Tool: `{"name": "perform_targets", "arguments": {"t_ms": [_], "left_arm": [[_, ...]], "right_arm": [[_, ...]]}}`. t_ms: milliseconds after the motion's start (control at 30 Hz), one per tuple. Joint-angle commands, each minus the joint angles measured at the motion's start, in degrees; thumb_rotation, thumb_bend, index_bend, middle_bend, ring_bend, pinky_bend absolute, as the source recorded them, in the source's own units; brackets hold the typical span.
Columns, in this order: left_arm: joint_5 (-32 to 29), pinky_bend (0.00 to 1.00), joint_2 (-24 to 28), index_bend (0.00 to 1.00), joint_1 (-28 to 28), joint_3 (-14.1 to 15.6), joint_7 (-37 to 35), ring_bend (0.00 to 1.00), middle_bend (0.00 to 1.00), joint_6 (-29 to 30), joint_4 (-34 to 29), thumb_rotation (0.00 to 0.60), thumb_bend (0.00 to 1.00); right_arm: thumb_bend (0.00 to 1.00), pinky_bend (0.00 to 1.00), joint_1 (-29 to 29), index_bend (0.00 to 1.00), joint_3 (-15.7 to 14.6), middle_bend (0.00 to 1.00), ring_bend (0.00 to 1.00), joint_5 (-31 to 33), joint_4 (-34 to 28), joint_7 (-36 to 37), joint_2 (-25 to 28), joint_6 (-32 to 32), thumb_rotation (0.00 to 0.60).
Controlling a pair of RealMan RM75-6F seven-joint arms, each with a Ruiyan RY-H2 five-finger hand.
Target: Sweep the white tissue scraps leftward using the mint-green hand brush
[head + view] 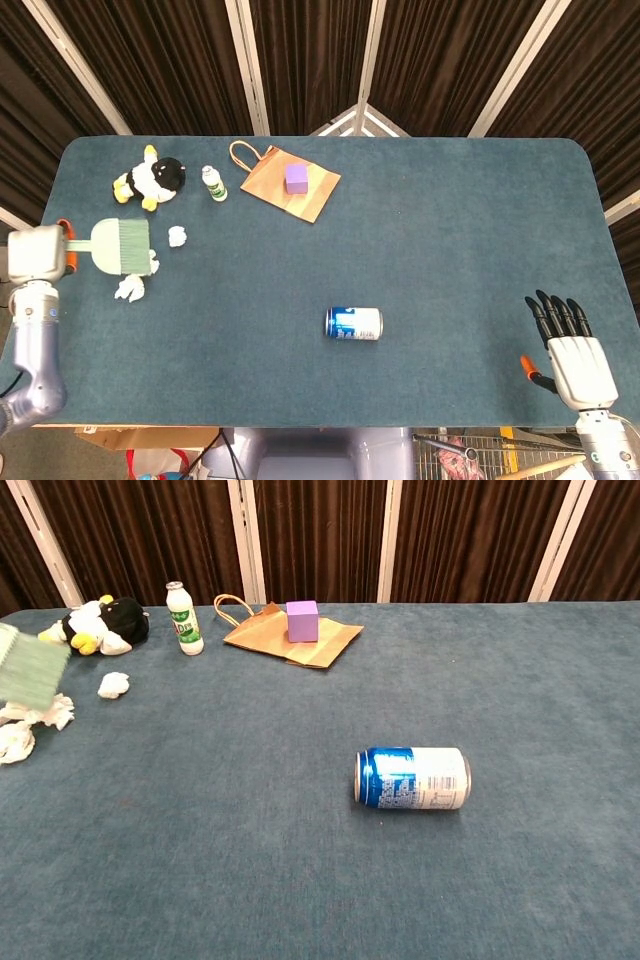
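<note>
Step in hand: a leftward stroke with the brush (122, 246), judged to be near the left end of its run; one scrap lies just right of the bristles.
Doing it well: set the bristles down to the right of the stray scrap (177, 236), keep them flat on the cloth, then draw left so it joins the others without flicking away.
Brush: mint-green, broad flat head with pale bristles pointing right, at the far-left side of the table (450, 230).
Tissue scraps: white, crumpled; the stray one sits just right of the brush head, another (128, 289) just nearer than it, and the chest view shows more at the left edge (15, 741).
Left hand (36, 254): at the left table edge, fingers wrapped round the brush handle.
Right hand (570, 350): near right corner, fingers straight and spread, holding nothing.
Nearby: stuffed toy (151, 179) and small bottle (213, 183) farther back.
</note>
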Motion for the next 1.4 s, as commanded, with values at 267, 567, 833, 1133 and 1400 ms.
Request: {"name": "perform_targets", "arguments": {"t_ms": [267, 567, 833, 1133, 1400], "left_arm": [[12.7, 1.00, 4.3, 0.79, 3.2, 1.2, -5.7, 1.00, 1.00, 2.9, -15.5, 0.600, 0.69], [15.0, 1.00, -4.3, 0.76, 3.5, 6.3, -0.2, 1.00, 1.00, 3.0, -21.1, 0.600, 0.66], [16.6, 1.00, -8.0, 0.40, 4.3, 8.5, 1.6, 0.98, 0.98, 3.5, -20.7, 0.600, 0.12], [25.8, 0.59, -0.6, 0.02, 9.6, 12.1, -4.9, 0.50, 0.44, 9.3, -21.4, 0.600, 0.00], [38.0, 0.23, 3.3, 0.00, 15.7, 16.2, -16.3, 0.11, 0.03, 16.9, -15.9, 0.600, 0.00]], "right_arm": [[0.32, 0.00, 0.3, 0.00, 0.2, 0.00, 0.00, 0.2, 0.2, 0.0, -0.2, -0.5, 0.600], [0.32, 0.00, 0.2, 0.00, 0.3, 0.00, 0.00, 0.5, 0.1, -0.1, -0.2, -0.5, 0.600], [0.32, 0.00, 0.1, 0.00, 0.3, 0.00, 0.00, 0.8, 0.1, 0.1, 0.0, -0.5, 0.600], [0.32, 0.00, -0.1, 0.00, 0.2, 0.00, 0.00, 0.8, 0.0, 0.1, 0.3, -0.3, 0.600], [0.32, 0.00, 0.0, 0.00, 0.3, 0.00, 0.00, 0.9, -0.1, -0.5, 0.1, -0.4, 0.600]]}}
